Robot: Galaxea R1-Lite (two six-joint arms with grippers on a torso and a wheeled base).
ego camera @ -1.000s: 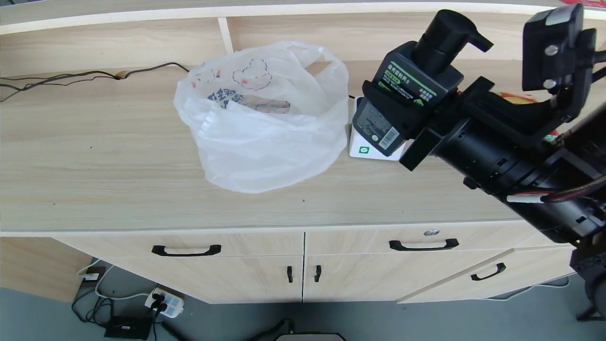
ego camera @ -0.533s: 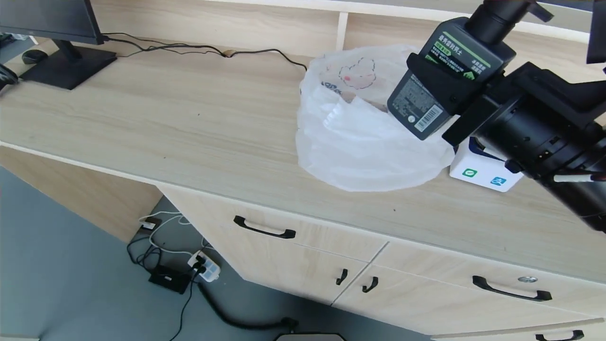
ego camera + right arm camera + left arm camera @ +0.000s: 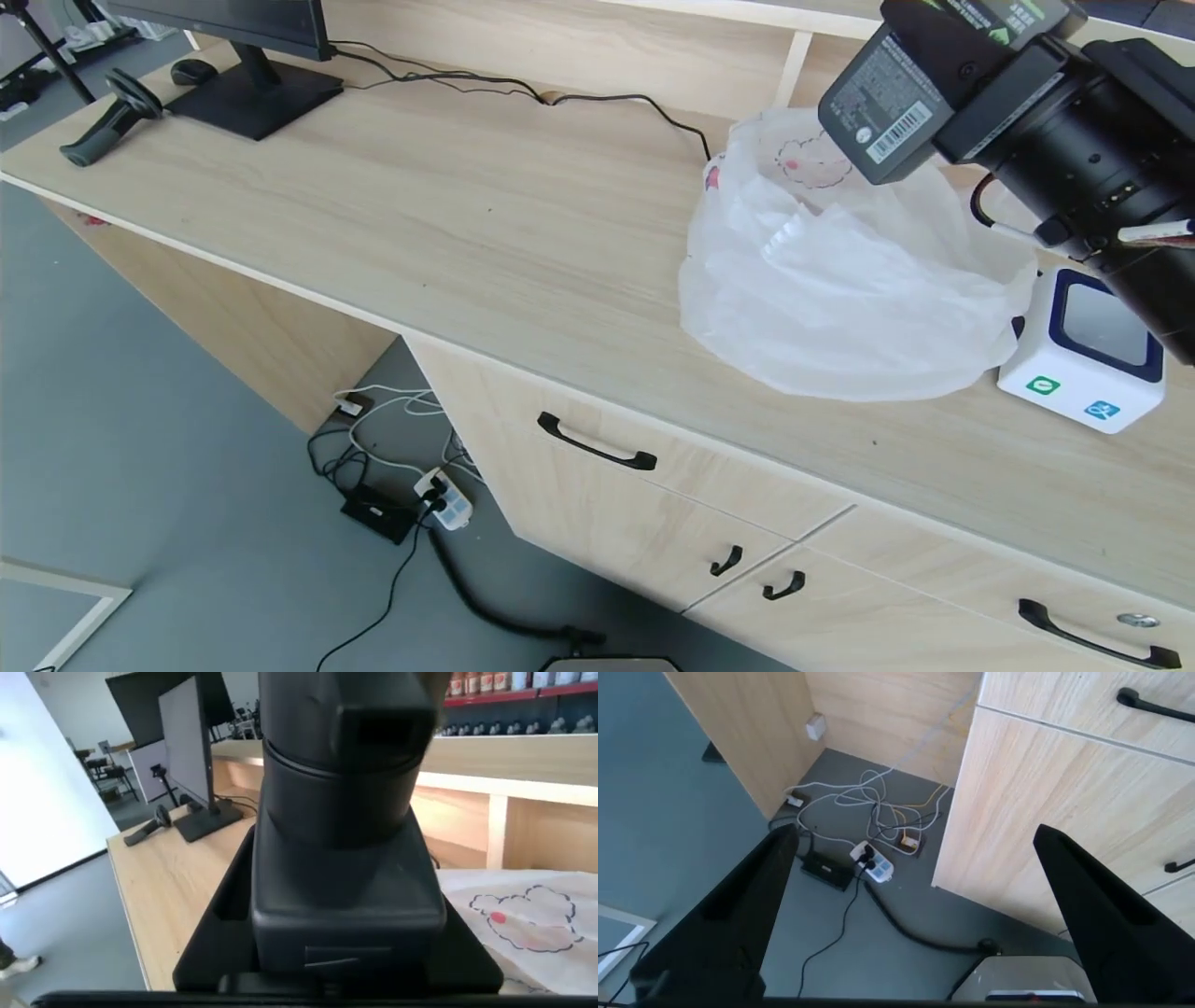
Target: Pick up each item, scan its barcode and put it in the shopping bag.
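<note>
Bottle lifted above the bag, not yet dropped in

The right claw (image 3: pixel 966 70) is clamped around a black pump bottle (image 3: pixel 868 89), holding it in the air at about 12 o'clock from the white shopping bag (image 3: pixel 840 289). The bag sits slumped on the bench (image 3: pixel 467 215). The bottle's barcode (image 3: pixel 896 133) faces up and outward, away from the white cube scanner (image 3: pixel 1088 359), which sits just beside the bag at its 4 o'clock. By my reading the pick-up is done. Whether the scan has registered cannot be told (nothing on the scanner shows it), and the drop into the bag remains. I cannot make out what the bag holds. The left claw (image 3: pixel 913 859) hangs low beside the cabinet, fingers spread wide and holding nothing.
</note>
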